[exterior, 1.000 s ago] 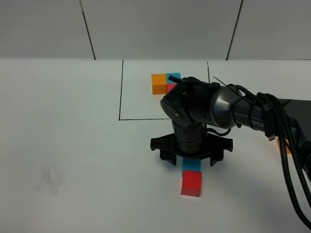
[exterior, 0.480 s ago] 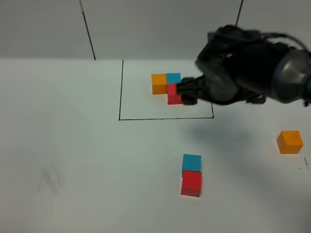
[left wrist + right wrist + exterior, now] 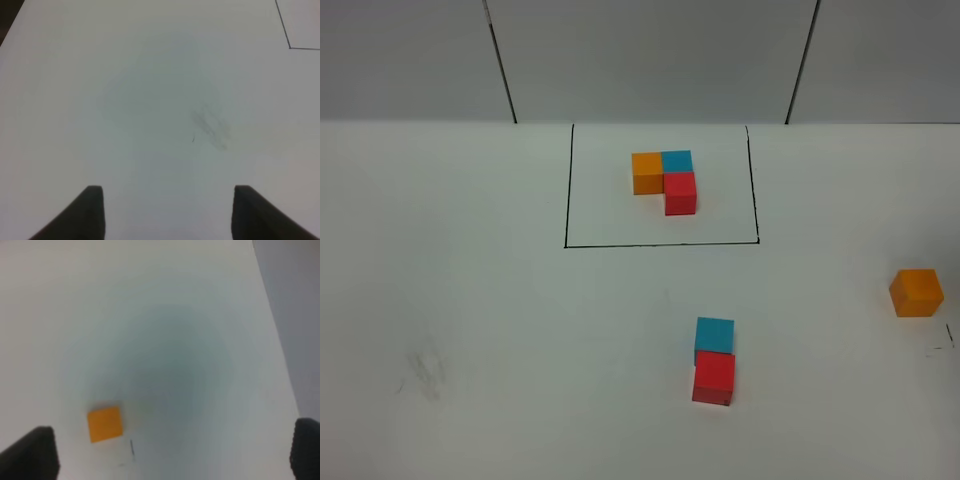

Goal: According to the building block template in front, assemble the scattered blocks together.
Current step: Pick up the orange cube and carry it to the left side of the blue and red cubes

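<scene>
The building block template (image 3: 665,178) lies inside a thin black rectangle at the back: orange and blue cubes in a row, with red joined in front of the blue. Of the scattered blocks, the blue cube (image 3: 714,336) and red cube (image 3: 713,378) touch each other in the front middle, red nearer the front. The orange cube (image 3: 916,292) sits alone at the far right. Neither arm shows in the exterior high view. My right gripper (image 3: 174,429) hangs open well above the orange cube (image 3: 105,424). My left gripper (image 3: 168,190) is open over bare table, nothing between its fingers.
A grey scuff (image 3: 425,370) marks the white table at the front left and shows under the left gripper as a smudge (image 3: 212,130). A corner of the black rectangle (image 3: 290,47) shows in the left wrist view. Small pen marks (image 3: 942,345) lie near the orange cube.
The right arm rose from the blue and red pair, swung back and right, and left the exterior view. Its jaws widened. The blue and red cubes stayed put.
</scene>
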`<state>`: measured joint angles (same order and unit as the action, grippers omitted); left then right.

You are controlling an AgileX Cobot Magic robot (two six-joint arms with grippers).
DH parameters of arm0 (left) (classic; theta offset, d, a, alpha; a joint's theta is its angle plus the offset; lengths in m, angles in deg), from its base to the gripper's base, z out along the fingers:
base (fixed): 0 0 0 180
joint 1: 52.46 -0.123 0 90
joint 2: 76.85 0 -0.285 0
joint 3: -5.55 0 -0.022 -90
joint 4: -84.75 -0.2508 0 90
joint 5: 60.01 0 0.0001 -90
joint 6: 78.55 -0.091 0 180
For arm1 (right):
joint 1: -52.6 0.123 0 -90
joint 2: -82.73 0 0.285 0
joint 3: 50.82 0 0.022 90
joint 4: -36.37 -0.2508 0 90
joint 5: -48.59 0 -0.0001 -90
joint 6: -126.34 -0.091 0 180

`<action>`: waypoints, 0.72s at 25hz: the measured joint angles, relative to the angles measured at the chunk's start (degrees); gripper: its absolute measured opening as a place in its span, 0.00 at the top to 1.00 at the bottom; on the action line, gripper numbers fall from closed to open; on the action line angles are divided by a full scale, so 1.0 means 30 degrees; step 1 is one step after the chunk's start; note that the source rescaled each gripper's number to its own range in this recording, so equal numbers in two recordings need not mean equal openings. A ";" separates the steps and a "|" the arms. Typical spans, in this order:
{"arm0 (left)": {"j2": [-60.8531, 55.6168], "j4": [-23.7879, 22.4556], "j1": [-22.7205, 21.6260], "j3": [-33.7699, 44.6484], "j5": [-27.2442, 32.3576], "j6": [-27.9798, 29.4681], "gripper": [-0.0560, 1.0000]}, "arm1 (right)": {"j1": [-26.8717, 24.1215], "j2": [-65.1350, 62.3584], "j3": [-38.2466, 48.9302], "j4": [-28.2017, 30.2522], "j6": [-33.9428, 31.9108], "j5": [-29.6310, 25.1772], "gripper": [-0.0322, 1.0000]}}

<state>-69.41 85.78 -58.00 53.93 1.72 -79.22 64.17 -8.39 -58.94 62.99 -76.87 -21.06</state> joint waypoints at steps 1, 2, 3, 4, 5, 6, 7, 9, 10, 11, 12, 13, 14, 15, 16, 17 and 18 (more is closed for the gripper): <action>0.0000 0.0000 0.0000 0.0000 0.0000 0.0000 0.73 | -0.0467 -0.0065 0.0000 -0.0682 0.1114 -0.0042 0.08; 0.0000 0.0000 0.0000 0.0000 0.0000 0.0000 0.73 | -0.0952 -0.0042 0.0000 -0.1215 0.1871 -0.0039 0.08; 0.0000 0.0000 0.0000 0.0000 0.0000 0.0000 0.73 | -0.1354 0.0050 0.0000 -0.1760 0.2520 -0.0039 0.08; 0.0000 0.0000 0.0000 0.0000 0.0000 0.0000 0.73 | -0.1621 0.0211 0.0000 -0.2141 0.2890 -0.0039 0.08; 0.0000 0.0000 0.0000 0.0000 0.0000 0.0000 0.73 | -0.1901 0.0446 0.0000 -0.2382 0.3080 -0.0039 0.08; 0.0000 0.0000 0.0000 0.0000 0.0000 0.0000 0.73 | -0.2146 0.0739 0.0000 -0.2501 0.3146 -0.0039 0.08; 0.0000 0.0000 0.0000 0.0000 0.0000 0.0000 0.73 | -0.2383 0.1008 0.0000 -0.2679 0.3225 -0.0039 0.08; 0.0000 0.0000 0.0000 0.0000 0.0000 0.0000 0.73 | -0.2838 0.1791 0.0000 -0.2985 0.3370 -0.0039 0.08; 0.0000 0.0000 0.0000 0.0000 0.0000 0.0000 0.73 | -0.3106 0.2230 0.0000 -0.3203 0.3452 -0.0039 0.09; 0.0000 0.0000 0.0000 0.0000 0.0000 0.0000 0.73 | -0.3351 0.2606 0.0038 -0.3426 0.3529 -0.0019 0.09; 0.0000 0.0000 0.0000 0.0000 0.0000 0.0000 0.73 | -0.3543 0.3055 0.0116 -0.3694 0.3635 -0.0019 0.09; 0.0000 0.0000 0.0000 0.0000 0.0000 0.0000 0.73 | -0.3768 0.3498 0.0166 -0.3956 0.3805 -0.0019 0.09; 0.0000 0.0000 0.0000 0.0000 0.0000 0.0000 0.73 | -0.3962 0.3868 0.0174 -0.4364 0.4152 -0.0019 0.09; 0.0000 0.0000 0.0000 0.0000 0.0000 0.0000 0.73 | -0.4058 0.4291 0.0192 -0.4796 0.4641 -0.0003 0.09; 0.0000 0.0000 0.0000 0.0000 0.0000 0.0000 0.73 | -0.4126 0.4664 0.0215 -0.5213 0.5038 -0.0003 0.09; 0.0000 0.0000 0.0000 0.0000 0.0000 0.0000 0.73 | -0.4141 0.4973 0.0321 -0.5521 0.5397 0.0015 0.10; 0.0000 0.0000 0.0000 0.0000 0.0000 0.0000 0.73 | -0.4141 0.5192 0.0436 -0.5863 0.5619 0.0015 0.10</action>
<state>-69.41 85.78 -58.00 53.93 1.72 -79.22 51.75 7.19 -57.63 45.40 -60.02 -21.02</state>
